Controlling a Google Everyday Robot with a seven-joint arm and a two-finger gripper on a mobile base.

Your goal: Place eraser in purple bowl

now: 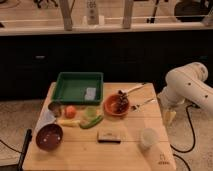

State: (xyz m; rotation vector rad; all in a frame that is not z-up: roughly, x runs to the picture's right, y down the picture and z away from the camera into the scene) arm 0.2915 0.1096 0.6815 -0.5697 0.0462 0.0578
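Tool (170, 117) right of table (135, 156); eraser (109, 136) on it; corner mark (161, 161) unreadable.

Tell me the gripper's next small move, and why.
Probably carry the gripper left, over the eraser. The gripper hangs beside the table at its right edge, apart from the eraser, which lies right of the purple bowl. A clear cup stands between them, so pass above it.

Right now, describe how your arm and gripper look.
The arm is white, made of thick rounded segments with bulbous joints. The gripper, beside the right edge of the table, is pale yellowish and tapers downward. A thin black cable loops below the arm. No markings are discernible.
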